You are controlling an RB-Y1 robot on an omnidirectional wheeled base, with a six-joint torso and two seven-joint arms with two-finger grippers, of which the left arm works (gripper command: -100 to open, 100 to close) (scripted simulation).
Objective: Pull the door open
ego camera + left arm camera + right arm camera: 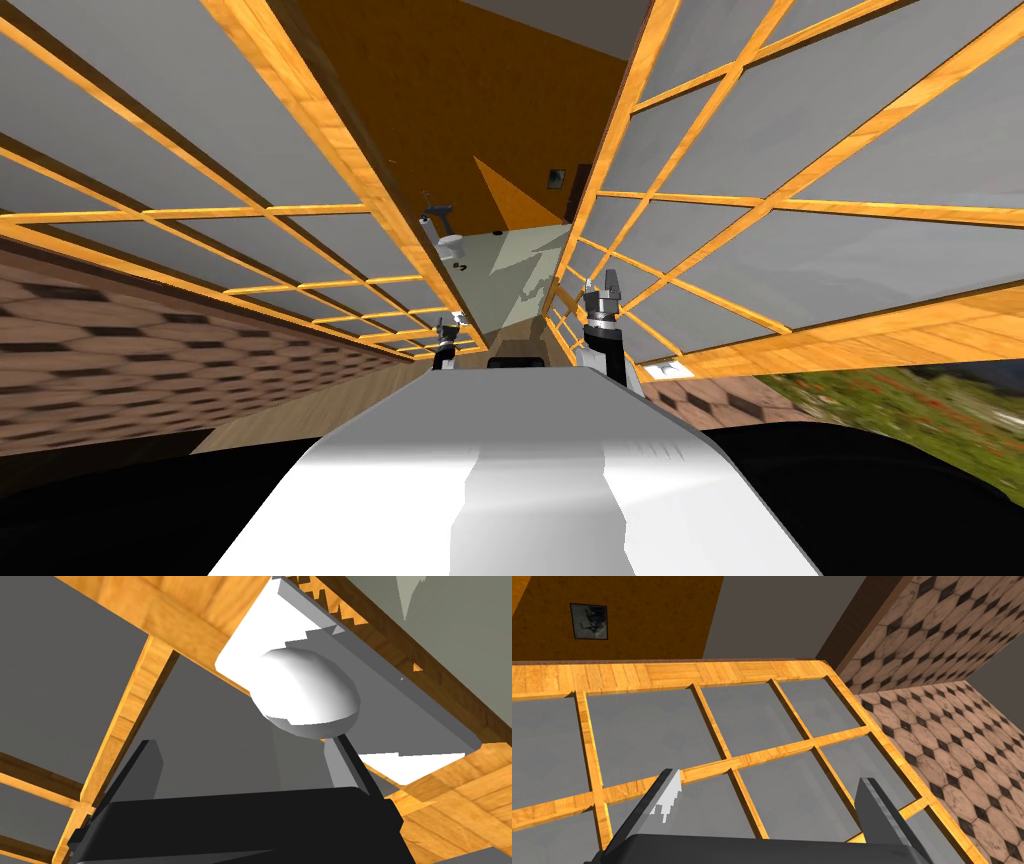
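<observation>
Our left gripper stood open, the white knob just beyond its fingertips, close by one finger, on the wood-framed glazed door. Our right gripper was open too, before another glazed panel.

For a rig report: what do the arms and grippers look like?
The left gripper and the right gripper are each a dark box with two thin, light grey, blade-like fingers tapering to points. The right forearm is white and grey with dark joints.
</observation>
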